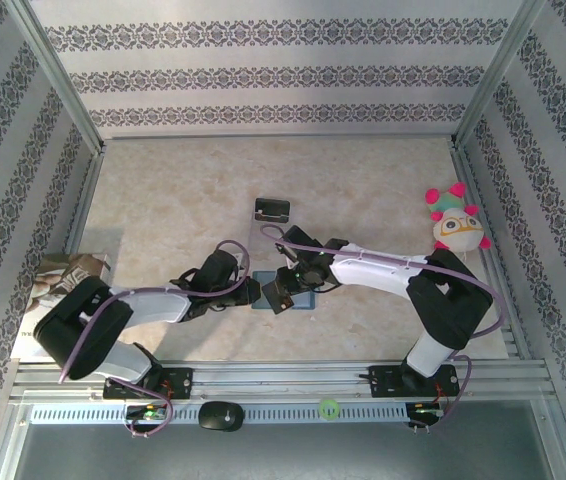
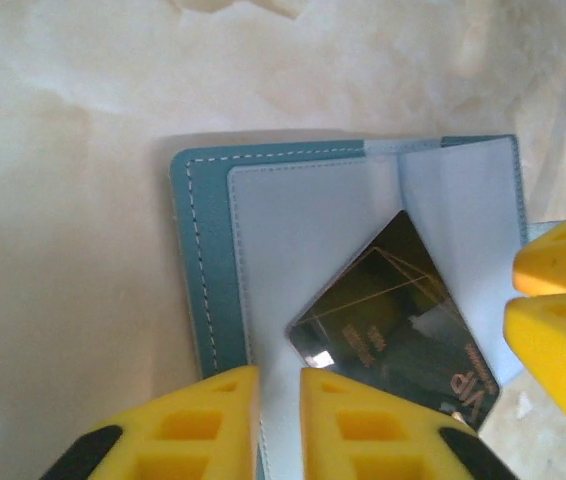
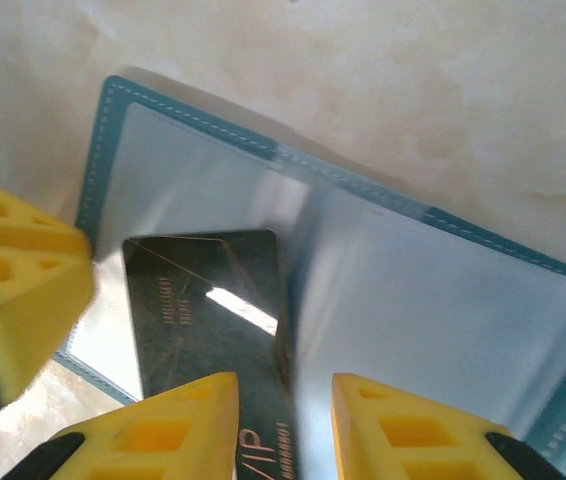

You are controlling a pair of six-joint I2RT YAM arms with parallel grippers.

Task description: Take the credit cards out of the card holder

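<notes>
**Card holder (image 2: 203, 250).** Teal-blue with pale stitching. It is laid open and flat on the pale marbled table (image 1: 163, 190), with the grey-blue inner leaves turned upward. It is placed near the front middle of the table, directly between the two grippers.

**Card (image 3: 203, 300).** One dark, glossy card lettered "VIP". It is laid askew across an inner leaf of the card holder. Whether any part is tucked into a pocket cannot be told.

**Left gripper (image 2: 280, 385).** The yellow fingers are parted by a narrow slit only. They are positioned at the card holder's near edge, and the pale edge of an inner leaf is seen running into the slit. Contact with the pads cannot be judged.

**Right gripper (image 3: 285, 395).** The yellow fingers are parted more widely than the left pair. They are set astride the near end of the card, which is seen in the gap between them. No pad is seen pressed against the card, and nothing is gripped.
</notes>
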